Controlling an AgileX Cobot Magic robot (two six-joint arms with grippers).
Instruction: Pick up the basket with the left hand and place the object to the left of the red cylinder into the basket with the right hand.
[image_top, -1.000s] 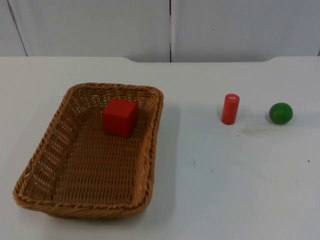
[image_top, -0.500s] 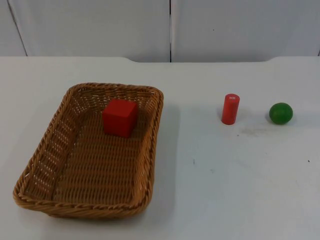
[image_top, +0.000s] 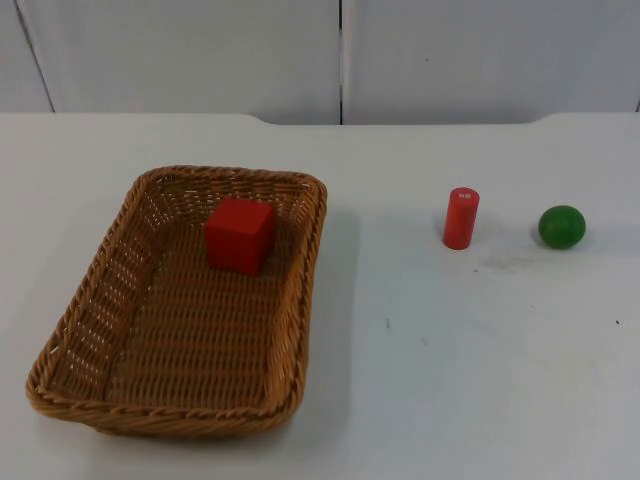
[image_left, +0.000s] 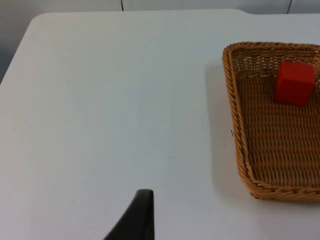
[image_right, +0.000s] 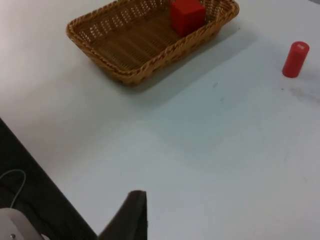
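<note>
A brown wicker basket (image_top: 313, 240) rests on the white table at the left, with a red cube (image_top: 240, 235) inside near its far end. A red cylinder (image_top: 461, 218) stands upright at the right. My left gripper (image_left: 142, 220) hangs over bare table well to the left of the basket (image_left: 235, 115) and the cube (image_left: 295, 82), touching nothing. My right gripper (image_right: 131, 215) is held high near a table edge, far from the basket (image_right: 130, 45), the cube (image_right: 187, 16) and the cylinder (image_right: 295, 59). My left arm waits while the right one moves down.
A green ball (image_top: 562, 227) lies to the right of the cylinder. The grey partition wall (image_top: 340, 55) closes off the back of the table. A faint smudge (image_top: 510, 263) marks the table in front of the cylinder and ball.
</note>
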